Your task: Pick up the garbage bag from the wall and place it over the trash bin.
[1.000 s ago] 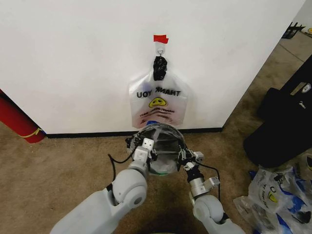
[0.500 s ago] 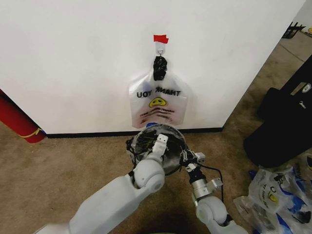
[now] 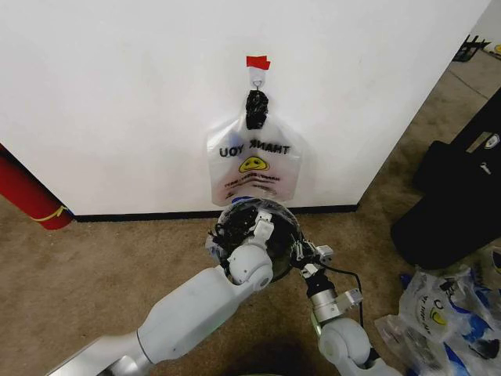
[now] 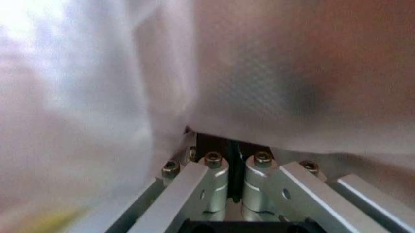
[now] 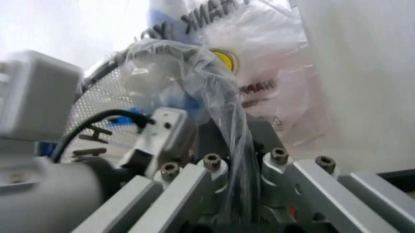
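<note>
Landmark: trash bin (image 3: 254, 235), a round black wire-mesh basket standing on brown carpet just in front of the wall (image 3: 117, 94), directly below the hanging THANK YOU bag (image 3: 253, 166).
Left arm: reaches from the lower left diagonally up to the trash bin, its elbow bent over the bin's near rim and the forearm reaching into the mouth.
Left gripper (image 3: 262, 225): reaches down inside the trash bin, below its rim; in the left wrist view its two fingers (image 4: 217, 182) stand almost together, pinching a fold of thin whitish plastic that drapes across them.
Right arm: rises from the lower right to the trash bin's right side, wrist angled toward the rim.
Right gripper (image 3: 301, 252): touches the right rim of the trash bin; in the right wrist view its fingers (image 5: 214, 167) are closed down on a twisted strip of film.
Garbage bag (image 5: 188, 73): thin translucent plastic with a blue patch, bunched and crumpled over the trash bin's rim, stretched between both grippers, mesh visible just beside it.
Hook (image 3: 257, 80): small metal piece on the wall well above the trash bin, under a red tape strip (image 3: 257, 62); the THANK YOU bag hangs from it by a dark knotted handle.
Loose bags (image 3: 442, 317): crumpled pile on the carpet well to the right of the trash bin.
</note>
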{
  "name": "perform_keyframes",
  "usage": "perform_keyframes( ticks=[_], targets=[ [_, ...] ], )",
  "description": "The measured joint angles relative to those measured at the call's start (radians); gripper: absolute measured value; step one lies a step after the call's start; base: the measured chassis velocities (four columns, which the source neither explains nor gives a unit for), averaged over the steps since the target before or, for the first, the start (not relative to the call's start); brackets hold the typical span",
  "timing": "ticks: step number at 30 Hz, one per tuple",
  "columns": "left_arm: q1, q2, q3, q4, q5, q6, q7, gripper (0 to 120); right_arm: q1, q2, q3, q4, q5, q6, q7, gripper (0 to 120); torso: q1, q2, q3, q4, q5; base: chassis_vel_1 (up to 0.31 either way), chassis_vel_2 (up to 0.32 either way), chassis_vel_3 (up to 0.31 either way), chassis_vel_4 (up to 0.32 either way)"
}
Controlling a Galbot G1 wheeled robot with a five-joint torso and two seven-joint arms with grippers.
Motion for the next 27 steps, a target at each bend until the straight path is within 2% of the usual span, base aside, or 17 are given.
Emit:
perform_keyframes(
  ticks=[7,11,16,17,22,27],
  targets=[
    [-0.014,-0.006,0.007,0.041,0.016,-0.010,0.014,0,-0.024,-0.010,-0.002,0.035,0.014,0.000,-0.001,0,0.000,0.000,0.000,0.0000,0.0000,0.000,0.000,0.000,0.000],
    [-0.014,0.002,0.010,0.031,0.016,-0.012,0.018,0,-0.031,-0.017,0.006,0.037,0.014,0.002,-0.010,0,0.000,0.000,0.000,0.0000,0.0000,0.000,0.000,0.000,0.000],
    [0.026,0.042,0.017,-0.077,0.013,-0.013,0.022,0,-0.013,-0.001,0.030,-0.008,0.013,0.028,-0.031,0,0.000,0.000,0.000,-0.0001,-0.0001,0.000,0.000,0.000,0.000],
    [0.026,0.042,0.017,-0.077,0.013,-0.013,0.022,0,-0.013,-0.001,0.030,-0.008,0.013,0.028,-0.031,0,0.000,0.000,0.000,-0.0001,-0.0001,0.000,0.000,0.000,0.000],
    [0.073,0.103,0.028,-0.210,0.010,0.008,0.037,0,0.016,0.032,0.039,-0.088,-0.026,0.057,-0.090,0,0.000,0.000,0.000,0.0001,-0.0001,0.000,0.000,0.000,0.000],
    [0.104,0.170,0.030,-0.282,-0.013,0.039,0.043,0,0.032,0.040,0.053,-0.128,-0.092,0.091,-0.149,0,0.000,0.000,0.000,-0.0001,-0.0001,0.000,0.000,0.000,0.000]
  ],
)
